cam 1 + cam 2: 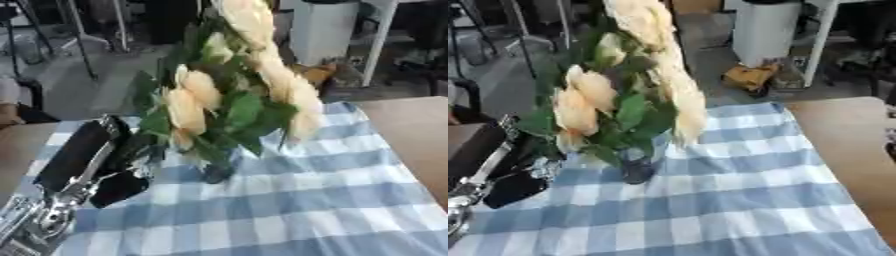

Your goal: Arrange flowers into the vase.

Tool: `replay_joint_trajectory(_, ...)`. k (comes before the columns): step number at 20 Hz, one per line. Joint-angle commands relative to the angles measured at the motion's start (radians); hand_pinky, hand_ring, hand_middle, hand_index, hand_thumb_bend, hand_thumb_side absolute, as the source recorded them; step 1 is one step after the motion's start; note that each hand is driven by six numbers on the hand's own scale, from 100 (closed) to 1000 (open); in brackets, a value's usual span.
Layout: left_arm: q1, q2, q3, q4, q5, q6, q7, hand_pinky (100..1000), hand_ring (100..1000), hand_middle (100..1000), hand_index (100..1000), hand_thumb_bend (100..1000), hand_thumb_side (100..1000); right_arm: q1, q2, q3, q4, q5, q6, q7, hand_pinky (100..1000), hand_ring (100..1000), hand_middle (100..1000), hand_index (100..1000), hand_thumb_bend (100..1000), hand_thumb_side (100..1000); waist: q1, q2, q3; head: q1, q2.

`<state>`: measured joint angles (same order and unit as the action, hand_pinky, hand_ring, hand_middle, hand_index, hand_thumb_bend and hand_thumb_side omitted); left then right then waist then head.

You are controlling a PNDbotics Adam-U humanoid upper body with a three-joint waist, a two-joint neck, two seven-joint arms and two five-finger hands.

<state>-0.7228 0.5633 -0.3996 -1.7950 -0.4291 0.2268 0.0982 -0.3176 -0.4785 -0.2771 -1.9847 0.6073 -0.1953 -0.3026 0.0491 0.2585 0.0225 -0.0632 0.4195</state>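
- Left eye view, closest thing first: the robot's left arm [74,165], black with silver joints, runs up from the bottom-left corner over the blue-and-white checked cloth [297,200].
- Its left hand [131,150] sits at the lower left of the bunch, right against the leaves and stems. Honestly can't tell if the fingers are curled round anything or just resting there, it's all dark and blurry in that spot.
- Those pale yellow flowers [197,97] with green leaves [241,112] stand up tall over the cloth, the topmost blooms reaching the upper edge of the frame.
- Under the bunch there's a dark vase [217,172] standing on the cloth, with the stems running to the left hand.
- Bare wooden table [411,135] shows to the right of the cloth.
- Right eye view: same setup, flowers [588,100] sit a bit further left in the frame, vase [636,170] upright on the checks just below the leaves.
- Left arm [483,170] only pokes in at the left edge here, and the hand is plainly visible against the leaves.
- Just a bit of the right hand shows at the right edge of the right eye view.
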Motion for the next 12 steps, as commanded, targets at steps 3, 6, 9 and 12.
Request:
replay_joint_trajectory(3, -0.036, 0.024, 0.047, -0.037, 0.112, 0.009, 0.028, 100, 100, 100, 100, 100, 678, -0.012, -0.015, -0.006, -0.015, -0.01, 0.002, -0.004, 801, 784, 714, 852, 100, 932, -0.001, -0.019, -0.001, 0.0, -0.006)
replay_joint_trajectory(6, -0.048, 0.015, 0.069, -0.037, 0.179, 0.018, 0.044, 100, 100, 100, 100, 100, 663, -0.012, -0.015, -0.006, -0.015, -0.011, 0.002, -0.005, 801, 784, 713, 852, 100, 932, -0.001, -0.02, -0.003, 0.001, -0.003)
replay_joint_trajectory(9, -0.066, 0.004, 0.087, -0.032, 0.255, 0.024, 0.06, 100, 100, 100, 100, 100, 635, -0.011, -0.015, -0.006, -0.015, -0.012, 0.003, -0.007, 801, 783, 713, 852, 100, 932, 0.0, -0.021, -0.003, 0.003, -0.002)
replay_joint_trajectory(12, -0.088, -0.009, 0.1, -0.021, 0.321, 0.031, 0.078, 100, 100, 100, 100, 100, 629, -0.011, -0.016, -0.005, -0.015, -0.012, 0.004, -0.006, 801, 783, 712, 852, 100, 931, 0.001, -0.022, -0.005, 0.006, -0.003)
